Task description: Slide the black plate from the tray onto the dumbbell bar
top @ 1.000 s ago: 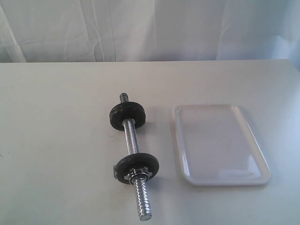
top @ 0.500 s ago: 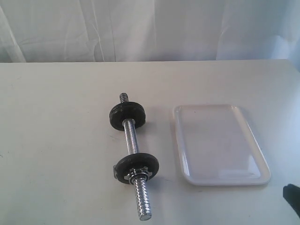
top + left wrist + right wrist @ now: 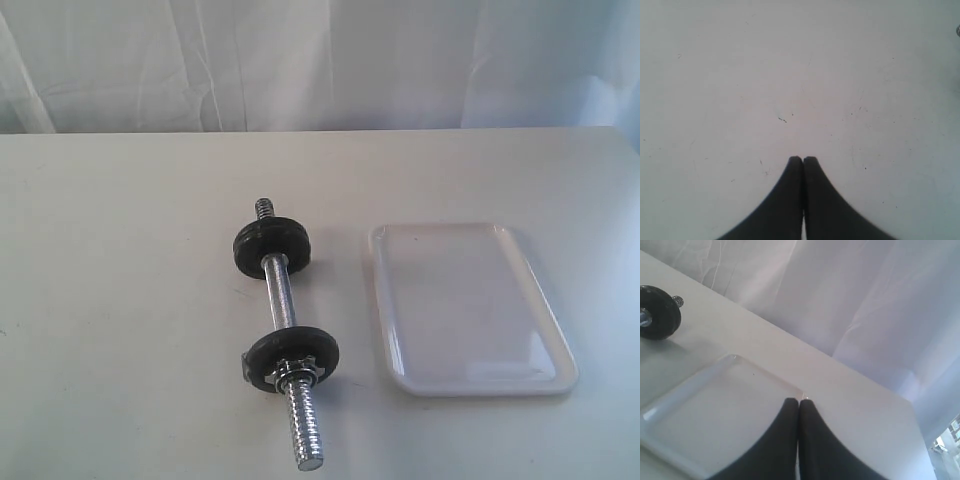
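Observation:
The dumbbell bar [image 3: 281,300] lies on the white table, pointing front to back. It carries a black disc [image 3: 271,247] at its far end and another black disc [image 3: 292,360] near the front, with a chrome star nut [image 3: 297,370] against it. The white tray [image 3: 470,308] lies to the right of the bar with nothing on it; no loose black plate shows. Neither arm appears in the exterior view. My left gripper [image 3: 803,159] is shut over bare table. My right gripper [image 3: 798,401] is shut and empty in front of the tray [image 3: 715,410], with one disc [image 3: 659,305] off to its side.
A white cloth backdrop [image 3: 320,60] hangs behind the table's far edge. The bar's front threaded end [image 3: 305,430] reaches close to the front edge of the exterior view.
Half a second ago a dark part of the right arm showed at the lower right corner of the exterior view; it has now left the frame. The bar and tray have not moved.

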`<state>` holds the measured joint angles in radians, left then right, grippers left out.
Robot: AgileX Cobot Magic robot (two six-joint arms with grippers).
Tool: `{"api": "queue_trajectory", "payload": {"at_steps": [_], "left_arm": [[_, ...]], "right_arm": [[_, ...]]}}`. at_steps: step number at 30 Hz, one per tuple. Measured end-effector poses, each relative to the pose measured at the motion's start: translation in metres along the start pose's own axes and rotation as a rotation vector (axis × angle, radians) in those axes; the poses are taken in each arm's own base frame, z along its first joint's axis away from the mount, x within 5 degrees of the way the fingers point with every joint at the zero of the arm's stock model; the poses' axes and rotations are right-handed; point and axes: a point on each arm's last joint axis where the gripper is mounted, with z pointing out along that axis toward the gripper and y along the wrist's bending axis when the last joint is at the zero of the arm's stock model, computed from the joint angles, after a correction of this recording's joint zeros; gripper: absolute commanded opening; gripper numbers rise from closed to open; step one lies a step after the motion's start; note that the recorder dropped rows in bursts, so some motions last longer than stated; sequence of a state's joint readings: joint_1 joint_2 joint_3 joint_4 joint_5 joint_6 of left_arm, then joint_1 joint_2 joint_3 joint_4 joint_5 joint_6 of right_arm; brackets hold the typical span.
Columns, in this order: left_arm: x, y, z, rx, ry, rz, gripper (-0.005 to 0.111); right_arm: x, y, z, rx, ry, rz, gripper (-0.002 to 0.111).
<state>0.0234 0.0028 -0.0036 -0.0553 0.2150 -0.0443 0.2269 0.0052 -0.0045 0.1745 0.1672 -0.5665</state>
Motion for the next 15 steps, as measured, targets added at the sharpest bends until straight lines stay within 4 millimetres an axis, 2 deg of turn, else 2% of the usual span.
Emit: {"api": "queue_trajectory", "payload": {"at_steps": [15], "left_arm": [[0.0, 0.0, 0.0, 0.0, 0.0, 0.0, 0.0]], "right_arm": [[0.0005, -0.0014, 0.0, 0.015, 0.006, -0.094, 0.0]]}}
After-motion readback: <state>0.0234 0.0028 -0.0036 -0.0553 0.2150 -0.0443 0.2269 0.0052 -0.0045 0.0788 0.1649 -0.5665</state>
